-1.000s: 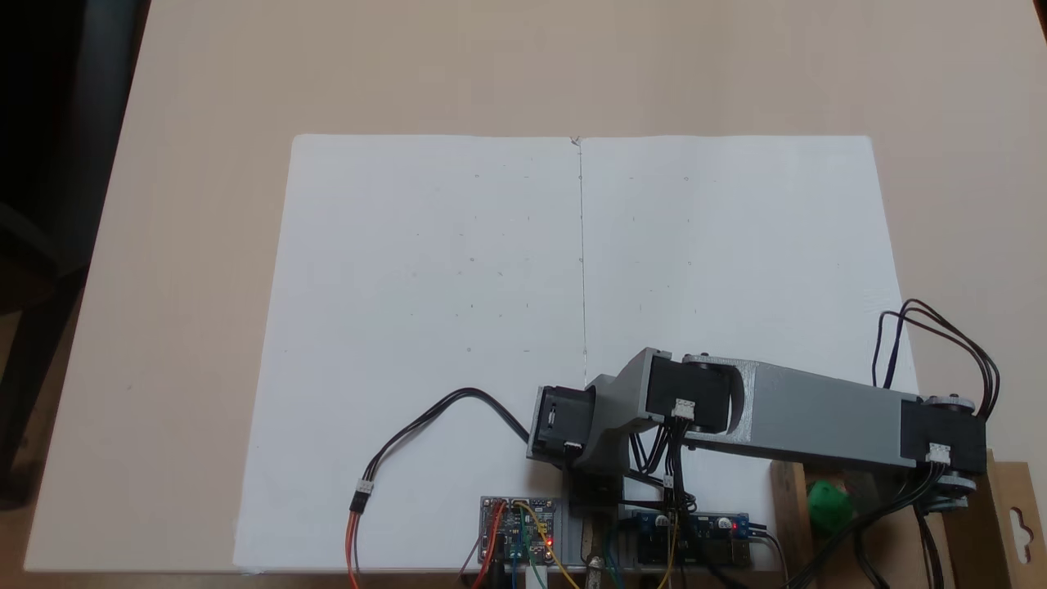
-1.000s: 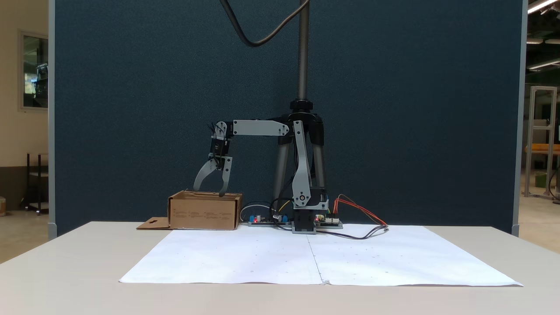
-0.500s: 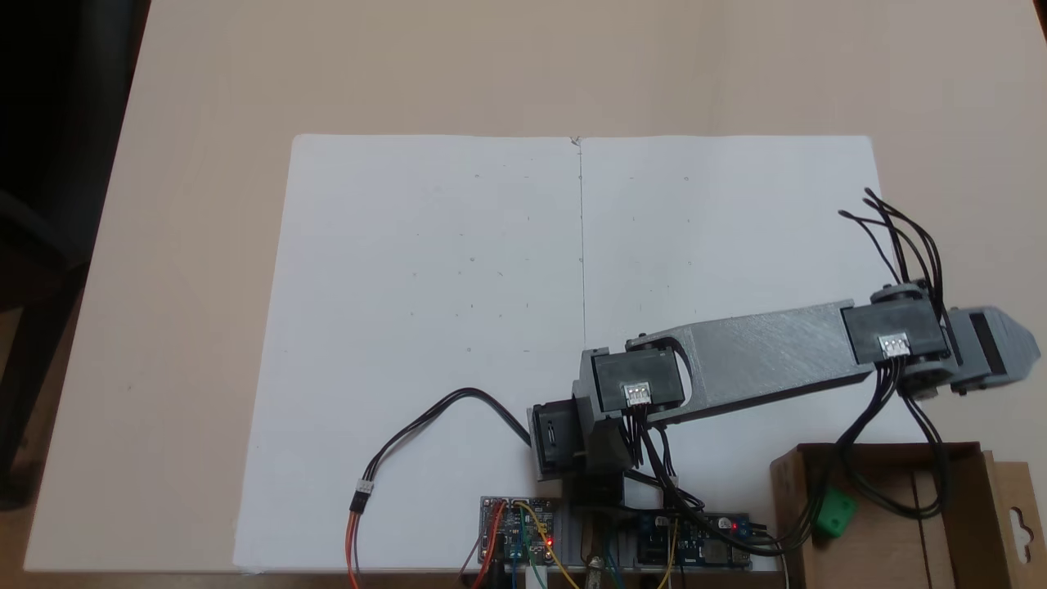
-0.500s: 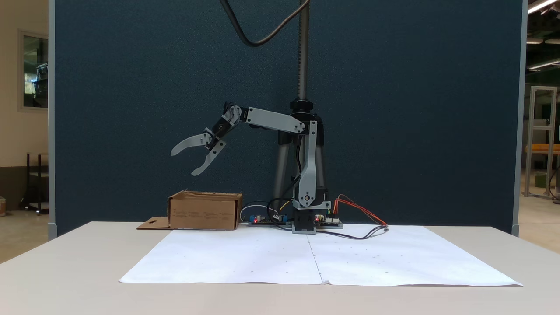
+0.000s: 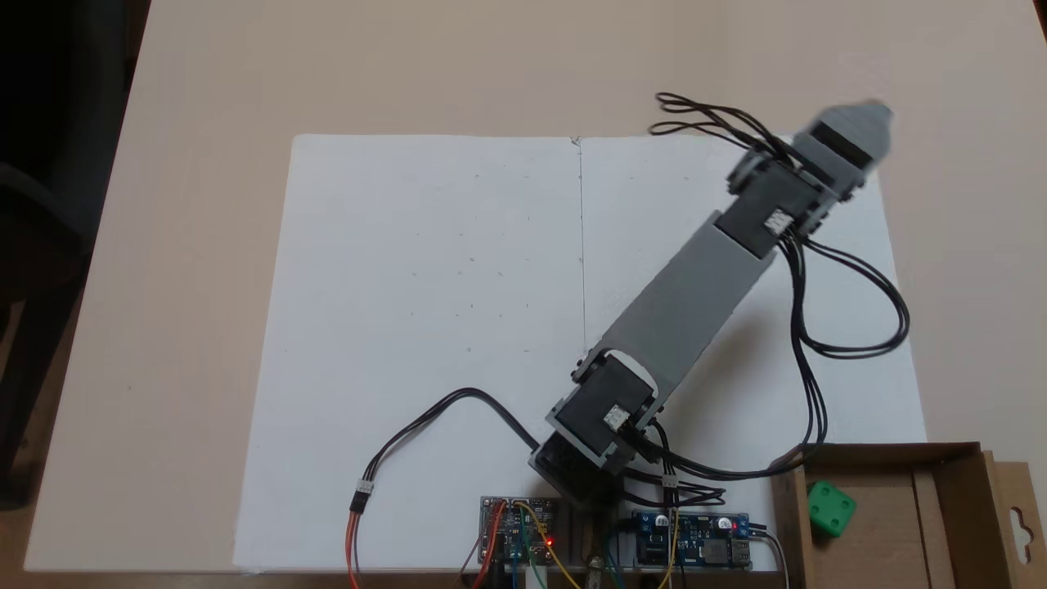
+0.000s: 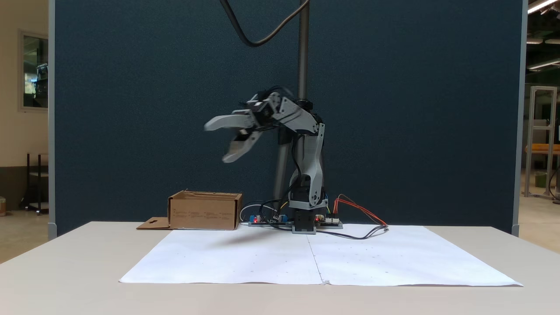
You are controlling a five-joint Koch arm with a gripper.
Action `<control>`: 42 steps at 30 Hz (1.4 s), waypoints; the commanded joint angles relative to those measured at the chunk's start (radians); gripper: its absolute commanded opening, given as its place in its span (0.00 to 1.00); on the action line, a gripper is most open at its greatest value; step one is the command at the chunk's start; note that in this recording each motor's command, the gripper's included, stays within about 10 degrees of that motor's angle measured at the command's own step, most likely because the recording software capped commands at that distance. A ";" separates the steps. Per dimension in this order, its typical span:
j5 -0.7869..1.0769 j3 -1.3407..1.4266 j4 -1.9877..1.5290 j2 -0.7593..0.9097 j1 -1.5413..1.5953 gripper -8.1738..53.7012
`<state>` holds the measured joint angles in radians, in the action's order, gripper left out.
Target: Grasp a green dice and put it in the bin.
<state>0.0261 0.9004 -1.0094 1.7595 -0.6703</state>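
Inside the bin (image 5: 949, 483), near its left wall in a fixed view, lies the green dice (image 5: 831, 508), touching nothing else. Well above and apart from the bin (image 6: 204, 211), the gripper (image 6: 218, 142) hangs in the air with jaws partly open and empty, blurred, over the white paper (image 6: 262, 258) on the table (image 6: 65, 280).

Beige desk (image 5: 204, 245), two white paper sheets (image 5: 433, 327) joined at centre, two circuit boards (image 5: 519, 530) at the near edge, dark blue partition (image 6: 393, 109) behind.
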 commanded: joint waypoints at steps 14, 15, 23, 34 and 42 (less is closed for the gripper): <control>-0.078 0.112 0.161 0.164 0.672 0.84; -0.078 0.187 0.198 0.195 0.678 0.84; -0.075 0.788 0.492 0.407 0.657 0.81; -0.067 1.132 0.906 0.509 0.666 0.82; 0.040 1.292 1.152 0.508 0.646 0.82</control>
<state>0.0261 2.1905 0.0031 2.2335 -0.0061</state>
